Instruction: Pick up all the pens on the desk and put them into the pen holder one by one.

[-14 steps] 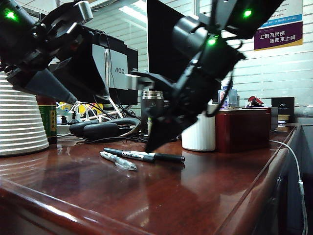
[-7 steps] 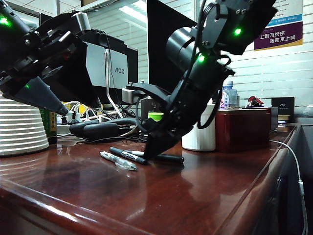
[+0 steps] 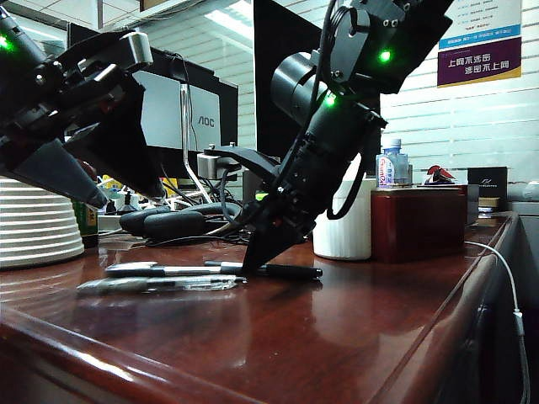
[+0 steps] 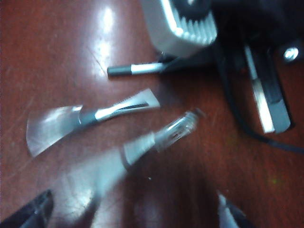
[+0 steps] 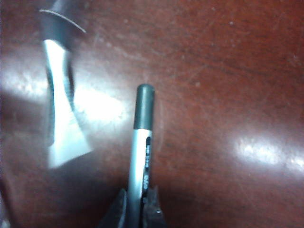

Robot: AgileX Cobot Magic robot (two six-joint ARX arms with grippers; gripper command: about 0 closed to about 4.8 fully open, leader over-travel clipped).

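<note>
Black marker (image 5: 142, 142) is pinched by right gripper (image 5: 137, 202); left gripper (image 4: 133, 213) hangs apart at 9 o'clock; 3 pens undelivered.

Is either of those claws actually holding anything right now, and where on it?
The right gripper pinches a black pen with a white label partway along its barrel, down on the desk. The left gripper hangs open, holding nothing.

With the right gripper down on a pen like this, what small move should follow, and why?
Probably a short straight lift. The right gripper looks shut on the black pen, which lies on the desk, so it must clear the two other pens before heading to the pen holder. The left gripper hangs open above them.
</note>
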